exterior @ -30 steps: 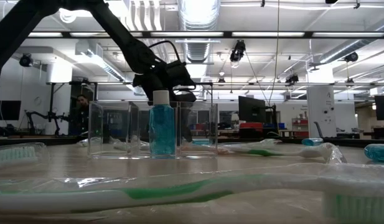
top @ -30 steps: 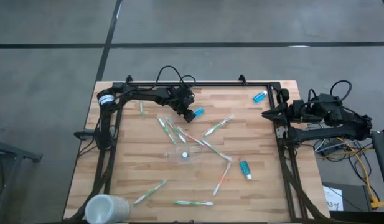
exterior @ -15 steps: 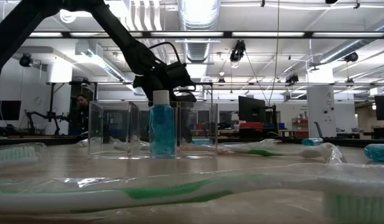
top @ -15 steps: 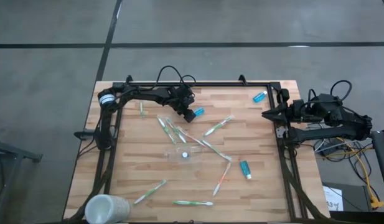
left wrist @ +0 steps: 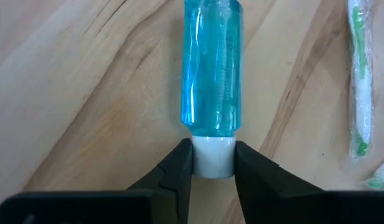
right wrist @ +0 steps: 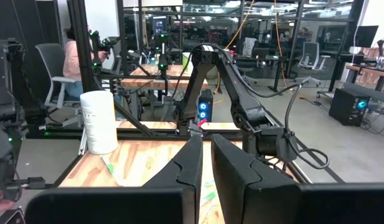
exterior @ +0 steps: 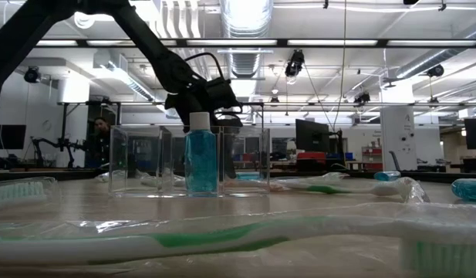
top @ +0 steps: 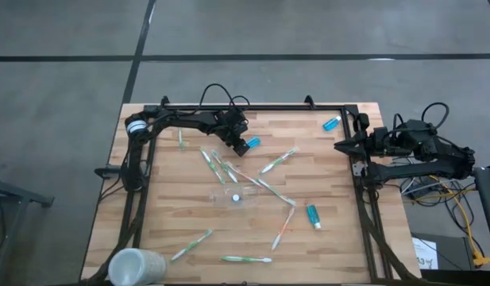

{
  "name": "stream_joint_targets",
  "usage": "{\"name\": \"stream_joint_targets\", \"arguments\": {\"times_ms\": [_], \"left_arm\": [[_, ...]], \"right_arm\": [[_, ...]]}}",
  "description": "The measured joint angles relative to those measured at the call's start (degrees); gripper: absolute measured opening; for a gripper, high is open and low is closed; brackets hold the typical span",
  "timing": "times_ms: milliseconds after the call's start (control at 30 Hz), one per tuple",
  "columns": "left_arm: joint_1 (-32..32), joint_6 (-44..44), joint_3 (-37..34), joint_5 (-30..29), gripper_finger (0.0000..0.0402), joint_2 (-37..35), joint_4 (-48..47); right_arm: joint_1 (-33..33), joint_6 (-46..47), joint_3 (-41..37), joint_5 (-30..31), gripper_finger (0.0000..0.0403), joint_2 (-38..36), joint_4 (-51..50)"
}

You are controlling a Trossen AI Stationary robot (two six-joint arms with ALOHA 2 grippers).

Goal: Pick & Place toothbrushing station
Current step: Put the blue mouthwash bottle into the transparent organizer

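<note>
Left pincer [left wrist: 213, 163] is down on the pale, streaky-grained wooden table [top: 173, 226], its two dark fingers pressed to either side of the white cap of a small blue tube [left wrist: 211, 68], clamped on it; that tube is glossy, see-through and slim, lying flat near the table's far edge; beside it lies a wrapped toothbrush [left wrist: 360, 74], white and green under crinkly clear film; the toothbrushing station [top: 235, 196] sits mid-table, well apart from the pincer, a boxy, nearly colourless plastic holder with flat walls and compartments; in the low view a blue bottle with a white cap [exterior: 201, 157] stands upright within its outline, though I cannot tell which compartment; slim toothbrushes lie scattered around it, one with an orange stripe [top: 283, 229]; another blue tube [top: 313, 215] lies toward the right side, one more [top: 330, 123] at the far right corner; a frosted white cup [top: 136, 267] stands at the near left corner; right pincer [top: 340, 145] waits at the table's right edge, fingers together.
</note>
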Motion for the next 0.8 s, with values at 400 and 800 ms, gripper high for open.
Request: {"name": "stream_joint_targets", "arguments": {"times_ms": [400,800], "left_arm": [[-0.1,3.2,4.6,0.7,0.0103,-0.3,-11.1],[0.0,7.6,16.3,-5.8,0.0102,-4.6,-30.2]], "right_arm": [[0.0,0.0,0.0,0.0,0.0034,0.0,0.0],[0.0,0.0,0.0,0.0,0.0034,0.0,0.0]]}}
